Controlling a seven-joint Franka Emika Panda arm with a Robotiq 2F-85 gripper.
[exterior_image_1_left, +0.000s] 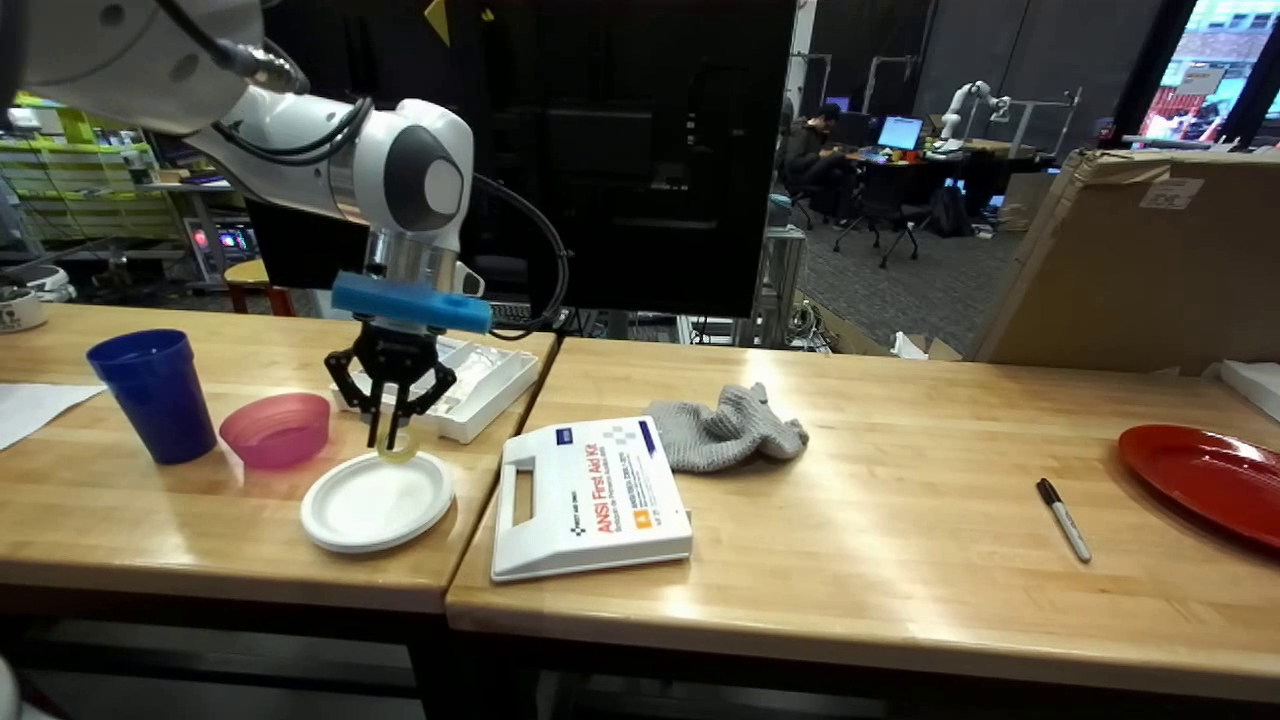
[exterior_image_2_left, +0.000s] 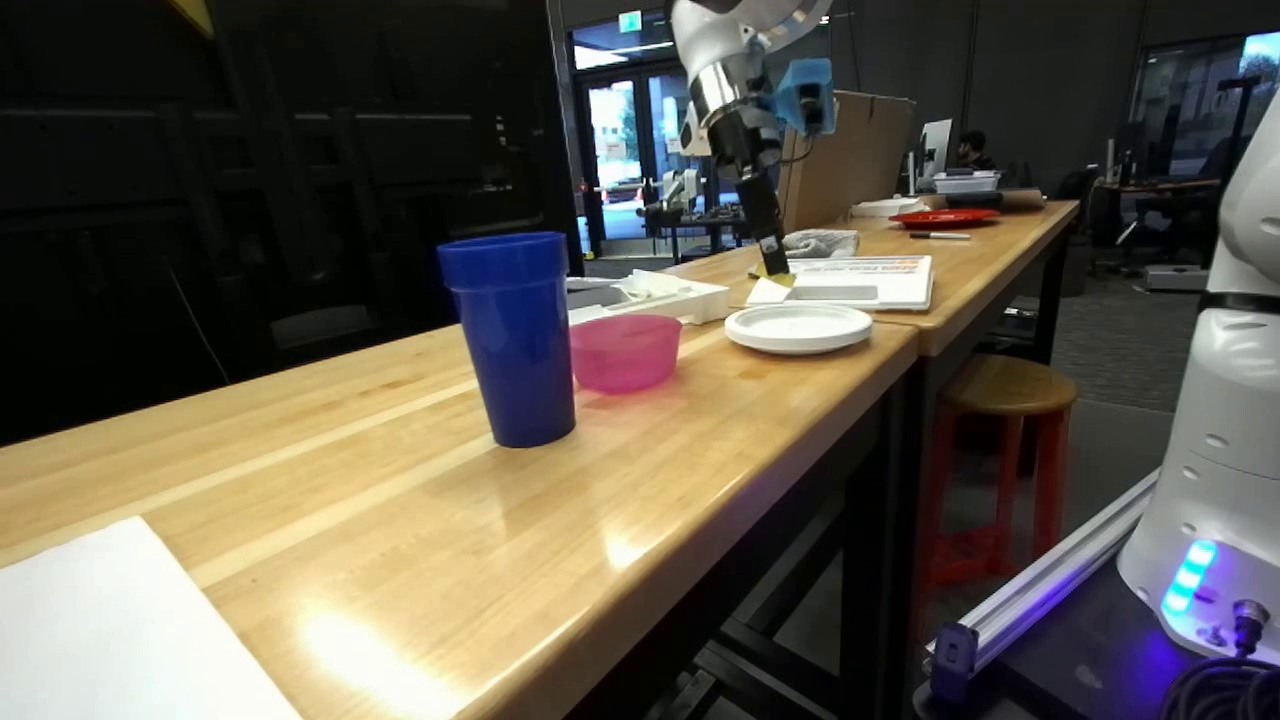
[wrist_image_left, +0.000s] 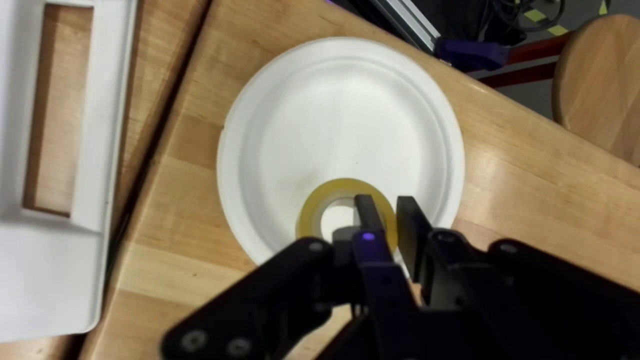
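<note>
Fingers (wrist_image_left: 412, 225), nearly closed, hold tape (wrist_image_left: 315, 207) above a plate (wrist_image_left: 350, 115).
Lower centre, wrist view: one seems inside the tape's hole, likely to pinch its wall.

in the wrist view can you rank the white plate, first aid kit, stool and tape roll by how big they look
Largest to smallest:
1. White plate and first aid kit: unsure which looks larger, as the frame cuts off the kit.
2. Stool, also cut off.
3. Tape roll, partly hidden behind the gripper.
</note>
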